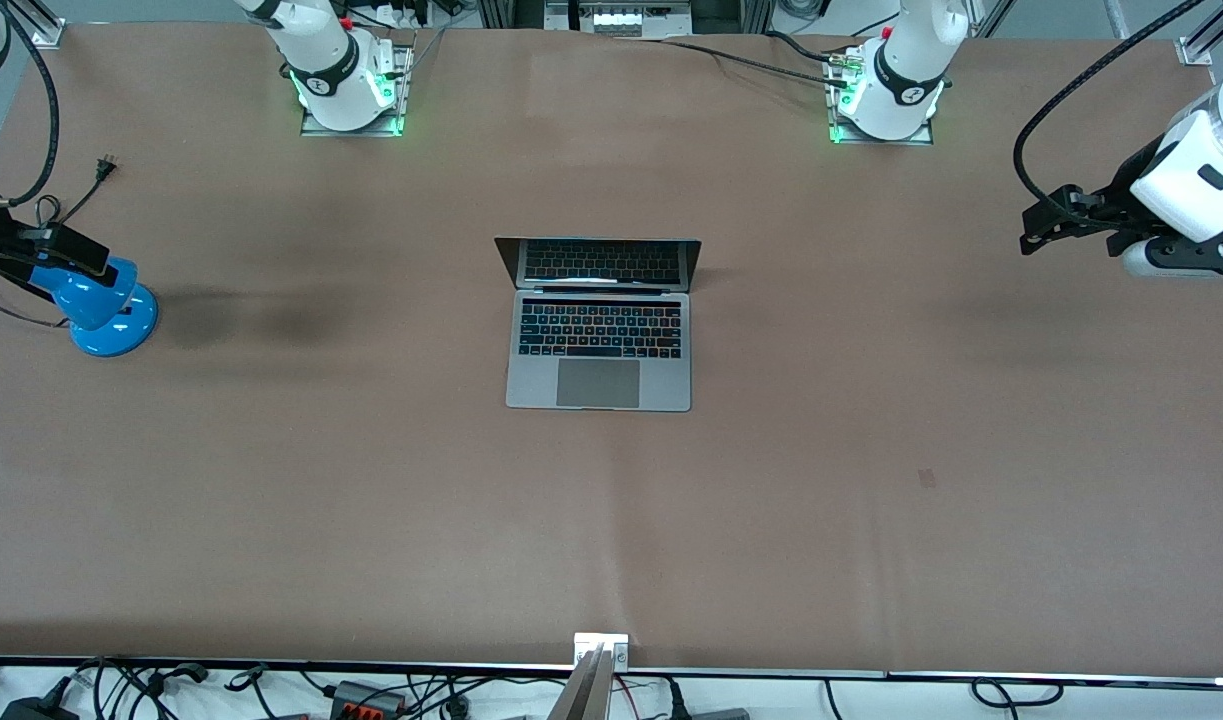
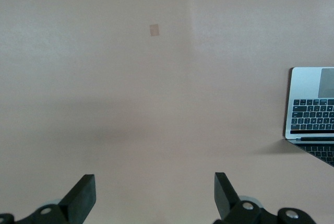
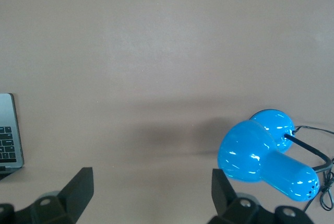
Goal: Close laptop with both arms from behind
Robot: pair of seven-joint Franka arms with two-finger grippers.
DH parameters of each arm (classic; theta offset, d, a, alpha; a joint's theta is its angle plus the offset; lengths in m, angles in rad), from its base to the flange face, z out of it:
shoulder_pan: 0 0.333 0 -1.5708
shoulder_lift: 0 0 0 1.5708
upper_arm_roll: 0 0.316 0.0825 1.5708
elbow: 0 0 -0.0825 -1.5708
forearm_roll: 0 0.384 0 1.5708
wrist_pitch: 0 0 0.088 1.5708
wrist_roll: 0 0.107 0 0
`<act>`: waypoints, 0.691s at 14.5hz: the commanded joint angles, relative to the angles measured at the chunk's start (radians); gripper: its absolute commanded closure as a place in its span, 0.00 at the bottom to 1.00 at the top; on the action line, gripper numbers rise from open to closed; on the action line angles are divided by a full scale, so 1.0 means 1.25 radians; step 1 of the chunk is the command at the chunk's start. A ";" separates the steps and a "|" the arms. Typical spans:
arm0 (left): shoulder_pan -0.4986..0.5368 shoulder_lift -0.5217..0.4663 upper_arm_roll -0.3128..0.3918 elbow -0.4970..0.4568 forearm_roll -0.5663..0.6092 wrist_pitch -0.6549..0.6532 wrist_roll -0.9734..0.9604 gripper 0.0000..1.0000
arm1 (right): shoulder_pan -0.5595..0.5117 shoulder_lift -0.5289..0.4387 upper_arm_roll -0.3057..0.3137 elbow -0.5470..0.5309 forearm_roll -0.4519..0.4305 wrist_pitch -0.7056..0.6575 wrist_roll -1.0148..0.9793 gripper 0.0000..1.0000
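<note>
Sitting mid-table, the laptop (image 1: 599, 325) is open, screen tilted up on the arm-base side; the lamp (image 1: 96, 295) is well off toward the right arm's end. Left wrist view: left gripper (image 2: 154, 195) wide open, holding nothing, laptop well apart. Right wrist view: right gripper (image 3: 152, 192) spread wide, empty, lamp just beside.

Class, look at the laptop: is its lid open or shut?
Open: the laptop shows its keyboard and trackpad, with the screen raised toward the arms' bases.

The left hand (image 2: 155, 195), fingers (image 2: 82, 195) spread wide, hangs over bare table (image 2: 130, 104) beside the open laptop (image 2: 312, 110).
</note>
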 commanded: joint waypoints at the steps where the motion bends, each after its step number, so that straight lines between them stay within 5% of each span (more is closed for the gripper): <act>1: 0.002 0.015 0.003 0.001 0.006 -0.009 0.003 0.00 | 0.003 0.000 0.006 0.020 0.004 -0.016 -0.012 0.00; 9: 0.004 0.104 0.003 0.067 0.015 -0.006 0.011 0.00 | -0.003 0.005 0.003 0.025 0.012 -0.038 -0.012 0.00; 10: 0.005 0.119 0.003 0.083 0.017 -0.007 0.012 0.10 | 0.000 0.005 0.003 0.025 0.013 -0.060 -0.007 0.00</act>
